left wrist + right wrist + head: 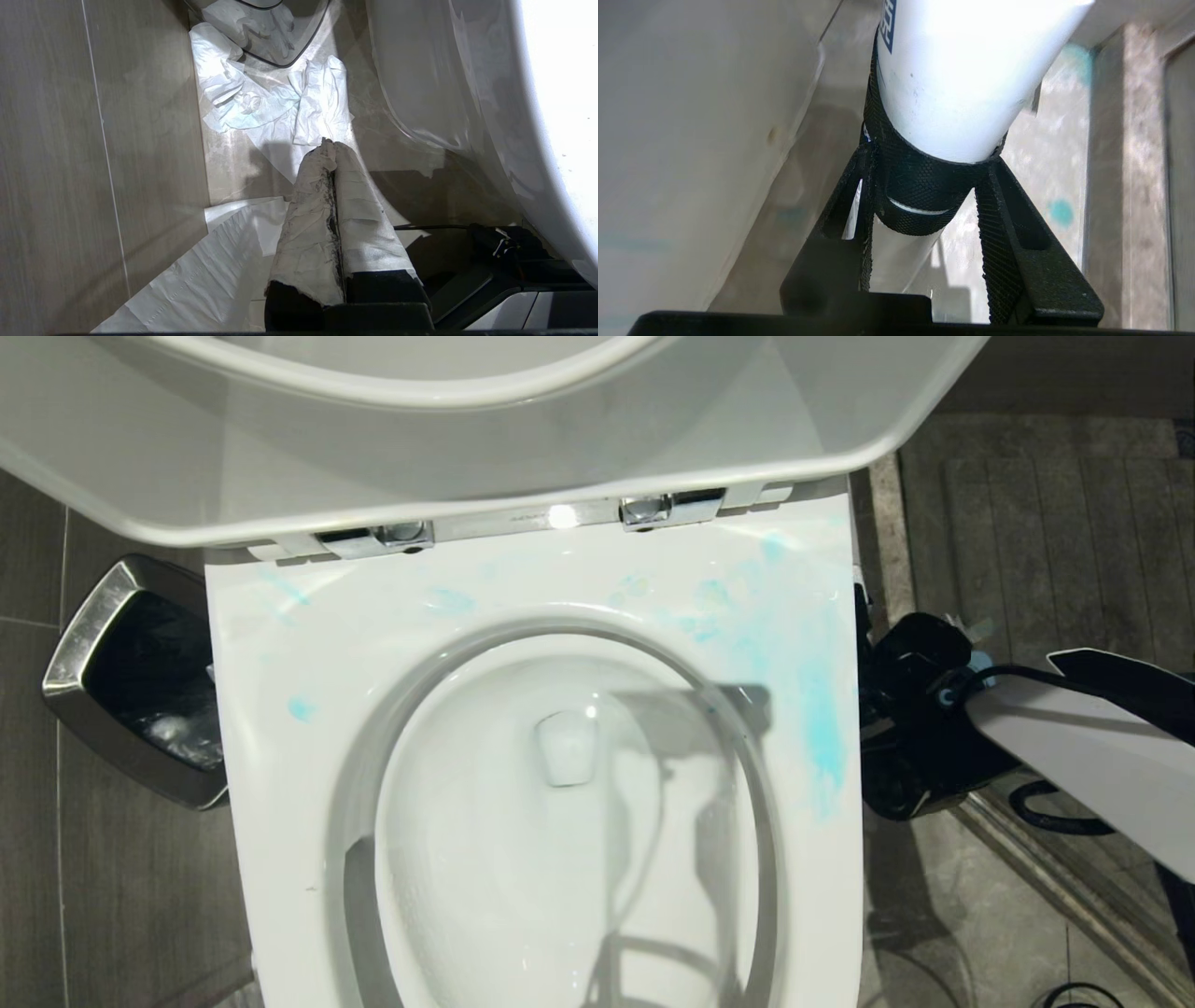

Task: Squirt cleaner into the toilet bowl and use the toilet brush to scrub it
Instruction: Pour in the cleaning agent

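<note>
The right arm (1083,747), at about three o'clock in the head view, has a white, wedge-shaped shell ending in a bulky glossy black wrist block, with a black cable looping beneath it and a pale blue fitting at its top. The right gripper (931,186) has matt black fingers (1013,242) with a fine knurled texture and long slots cut through them. The left gripper (332,186) has fingers (308,224) wrapped in grimy, creased white tape over black bases, a thin black cable running off toward three o'clock.
</note>
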Motion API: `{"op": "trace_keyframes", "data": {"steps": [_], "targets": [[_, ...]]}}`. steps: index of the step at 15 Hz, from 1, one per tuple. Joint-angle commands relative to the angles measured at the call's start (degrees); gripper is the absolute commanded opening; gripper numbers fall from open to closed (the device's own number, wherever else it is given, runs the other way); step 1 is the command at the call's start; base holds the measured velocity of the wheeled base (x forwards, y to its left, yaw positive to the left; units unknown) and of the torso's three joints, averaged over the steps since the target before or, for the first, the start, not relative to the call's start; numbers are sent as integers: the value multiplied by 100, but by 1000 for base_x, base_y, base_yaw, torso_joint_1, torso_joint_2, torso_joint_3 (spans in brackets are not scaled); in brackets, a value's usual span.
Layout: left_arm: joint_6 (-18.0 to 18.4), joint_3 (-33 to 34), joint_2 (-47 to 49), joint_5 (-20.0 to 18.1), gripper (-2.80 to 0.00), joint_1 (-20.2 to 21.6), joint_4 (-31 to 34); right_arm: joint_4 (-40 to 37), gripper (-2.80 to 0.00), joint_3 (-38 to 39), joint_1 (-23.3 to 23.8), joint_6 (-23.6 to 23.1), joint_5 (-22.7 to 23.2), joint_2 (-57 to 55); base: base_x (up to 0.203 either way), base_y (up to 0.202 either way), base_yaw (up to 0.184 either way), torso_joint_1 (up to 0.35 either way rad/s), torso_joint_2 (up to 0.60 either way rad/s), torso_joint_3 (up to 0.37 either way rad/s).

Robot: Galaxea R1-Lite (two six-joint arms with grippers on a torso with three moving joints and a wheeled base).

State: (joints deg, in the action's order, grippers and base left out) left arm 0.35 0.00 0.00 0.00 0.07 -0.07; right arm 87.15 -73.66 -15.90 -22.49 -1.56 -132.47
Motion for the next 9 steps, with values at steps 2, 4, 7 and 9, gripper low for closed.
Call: {"op": "trace_keyframes", "data": {"steps": [2,4,7,9], "targets": [[0,0,0,0,-280,1,-1,51,-280,405,-23,-27,-11,112,0,0,0,0,0,0],[0,0,1,3,-280,1,-1,51,-280,583,-45,-36,-19,164,0,0,0,0,0,0],[0,0,1,9,-280,1,-1,51,-280,634,-45,-54,-29,179,0,0,0,0,0,0],[0,0,3,2,-280,1,-1,51,-280,687,-45,-57,-25,207,0,0,0,0,0,0]]}}
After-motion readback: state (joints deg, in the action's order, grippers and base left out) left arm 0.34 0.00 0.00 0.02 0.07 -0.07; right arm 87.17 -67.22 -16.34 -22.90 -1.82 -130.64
